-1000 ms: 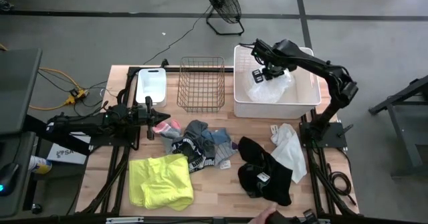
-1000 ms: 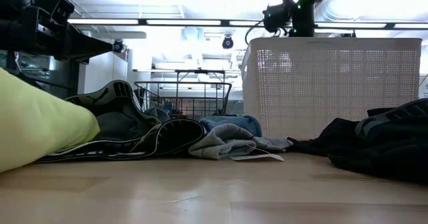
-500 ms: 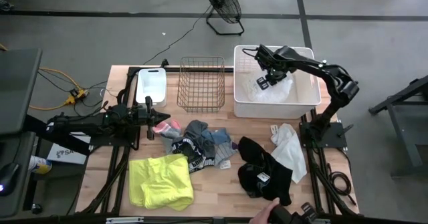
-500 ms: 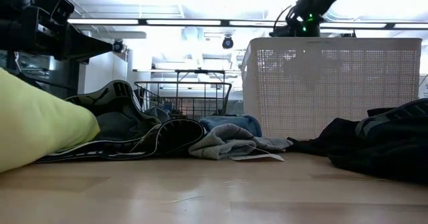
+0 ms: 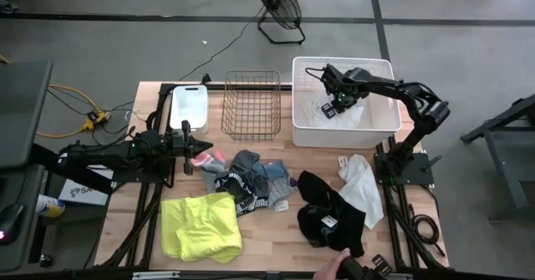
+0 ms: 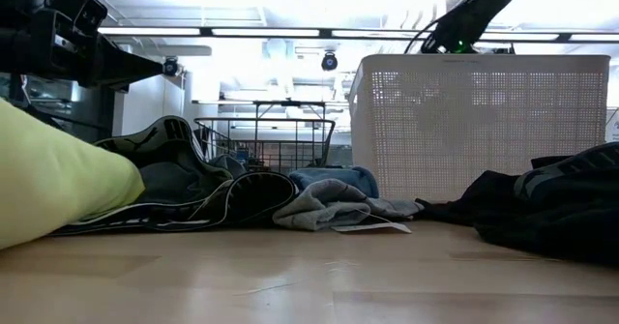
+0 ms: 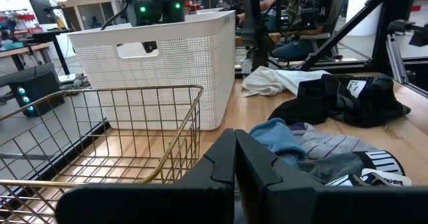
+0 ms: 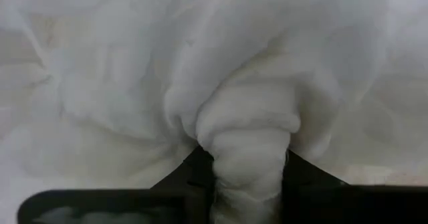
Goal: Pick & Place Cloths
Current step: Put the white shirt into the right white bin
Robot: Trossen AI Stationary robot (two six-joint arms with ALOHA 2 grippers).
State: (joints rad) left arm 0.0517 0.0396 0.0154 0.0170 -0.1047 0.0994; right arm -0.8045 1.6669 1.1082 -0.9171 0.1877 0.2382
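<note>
Right gripper (image 5: 332, 106) is down inside the big white tub (image 5: 383, 123) at the tabletop's far right corner, fingers (image 8: 194, 167) pinched narrow on a twisted fold of the white cloth (image 8: 247, 127), which bunches up around and ahead of the fingers and sits on the tub floor. Right arm reaches from its base at the right edge, elbow over the tub's right wall, forearm angled down toward the tub's middle. Left gripper (image 5: 194, 142) is fully closed and holds nothing; its arm lies flat along the left edge, gripper pointing right across the table, just beside the small pink-red piece (image 5: 209, 157). Remaining cloths lie on the wood tabletop: yellow one (image 5: 201, 226) near the front left corner, grey-blue and black printed heap (image 5: 255, 184) in the middle, black one (image 5: 330, 213) toward the front right, second white one (image 5: 361, 184) close to the right edge just in front of the tub. Small white tub (image 5: 189, 106) sits at the far left, beside the basket. Grey floor around, a fan (image 5: 277, 8) behind the table; left wrist view shows a seated person (image 7: 301, 13) beyond the table.
</note>
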